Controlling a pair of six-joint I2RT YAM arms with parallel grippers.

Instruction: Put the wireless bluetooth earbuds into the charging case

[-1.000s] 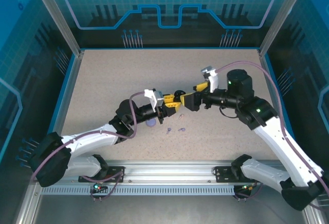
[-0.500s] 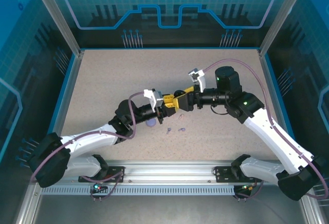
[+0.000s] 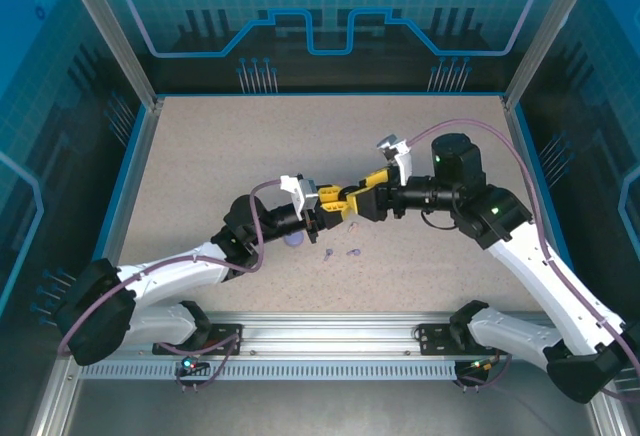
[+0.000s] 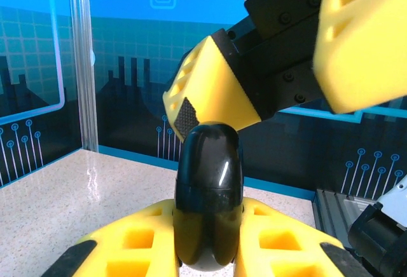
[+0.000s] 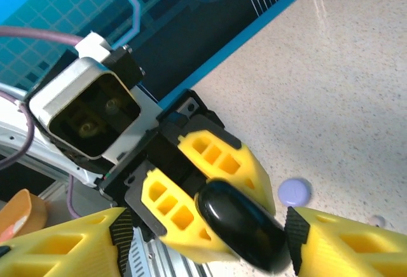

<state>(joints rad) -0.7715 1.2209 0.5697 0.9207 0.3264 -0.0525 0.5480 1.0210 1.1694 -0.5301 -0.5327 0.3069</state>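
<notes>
- Our left arm (image 3: 175, 274) and right arm (image 3: 545, 256): white links, black joints.
- Our fingers (image 5: 356, 245): yellow, cut-out, black-padded.
- Lilac cable (image 3: 470, 125) at right wrist's twelve o'clock.

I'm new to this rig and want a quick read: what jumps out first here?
Over the middle of the table, the left gripper is shut on a glossy black case, and the right gripper faces it head-on, its open fingers straddling the case. Beside the left gripper, a small round lilac case lies on the tabletop.
</notes>
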